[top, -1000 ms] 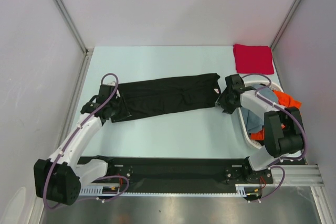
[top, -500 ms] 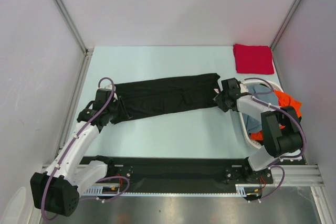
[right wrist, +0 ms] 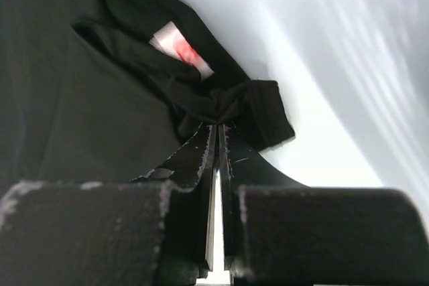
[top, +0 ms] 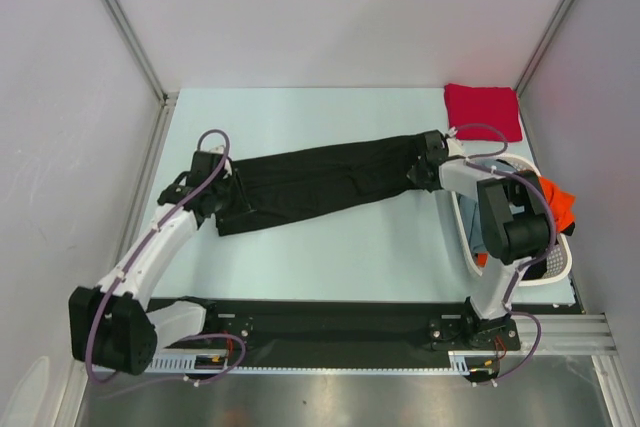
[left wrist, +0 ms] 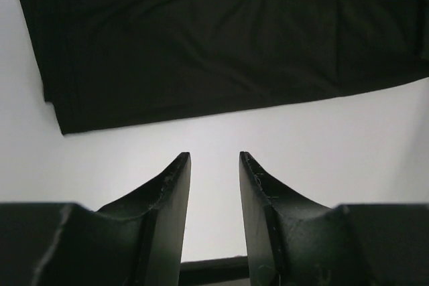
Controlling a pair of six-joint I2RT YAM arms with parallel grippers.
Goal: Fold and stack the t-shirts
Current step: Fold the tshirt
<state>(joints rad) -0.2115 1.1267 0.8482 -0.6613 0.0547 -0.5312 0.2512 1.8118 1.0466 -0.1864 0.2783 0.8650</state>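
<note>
The right gripper has its jaws pressed almost together on a bunched fold at the neck end of the large black cloth t-shirt, close to its small white neck label with a red mark. The left gripper holds its jaws a modest way apart with nothing between them, over bare table just beside the shirt's other end. The shirt lies stretched in a long band across the pale blue-green tabletop. A folded red cloth t-shirt sits at the far right corner. An orange cloth t-shirt spills from the white perforated plastic basket at the right edge. Plain pale wall panels with metal corner posts enclose the table.
</note>
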